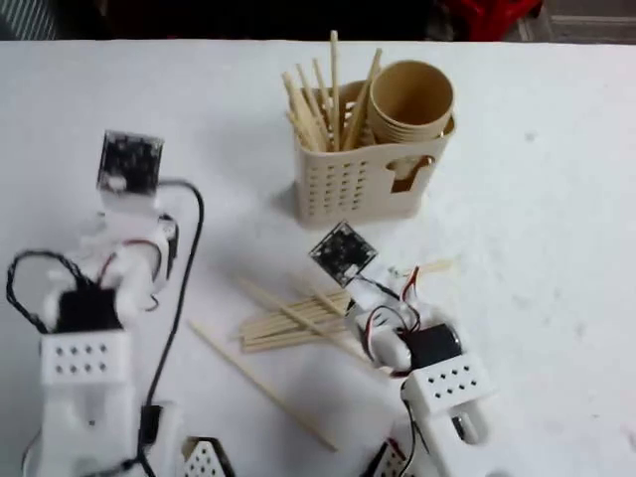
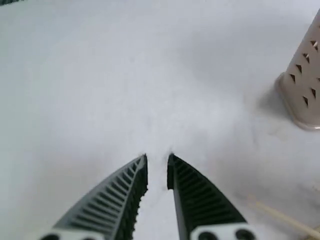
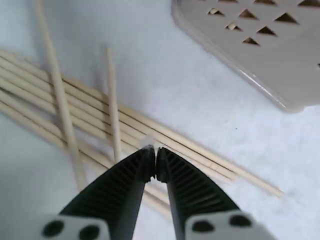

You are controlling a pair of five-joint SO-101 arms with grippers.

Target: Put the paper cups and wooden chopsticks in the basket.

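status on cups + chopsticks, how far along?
Done: paper cups stacked in the basket, several chopsticks standing beside them. In hand: right gripper closed at the loose chopstick pile; whether it grips one is unclear. Remaining: that pile plus one stray chopstick.

No writing, label, number or sign could be read on the basket (image 1: 363, 189), the paper cups (image 1: 410, 99), the wooden chopsticks (image 1: 293, 323) or the tabletop (image 1: 556, 248).
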